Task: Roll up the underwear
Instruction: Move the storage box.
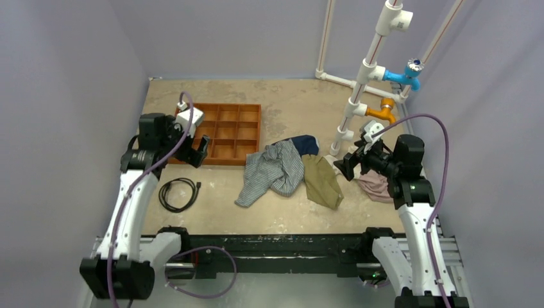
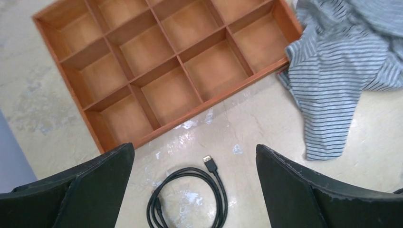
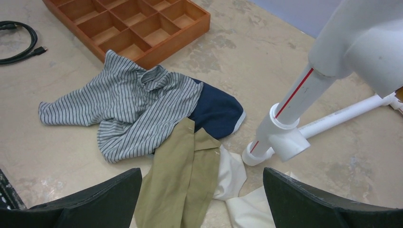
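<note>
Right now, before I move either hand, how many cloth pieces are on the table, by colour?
Grey-and-white striped underwear: 1
Plain navy garment: 1
Olive-tan garment: 1
White cloth: 1
Pinkish cloth at the far right: 1
Total: 5

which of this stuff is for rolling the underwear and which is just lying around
For the job: striped underwear.

Lying about: navy garment, tan garment, white cloth, wooden tray, black cable, pipe frame.
</note>
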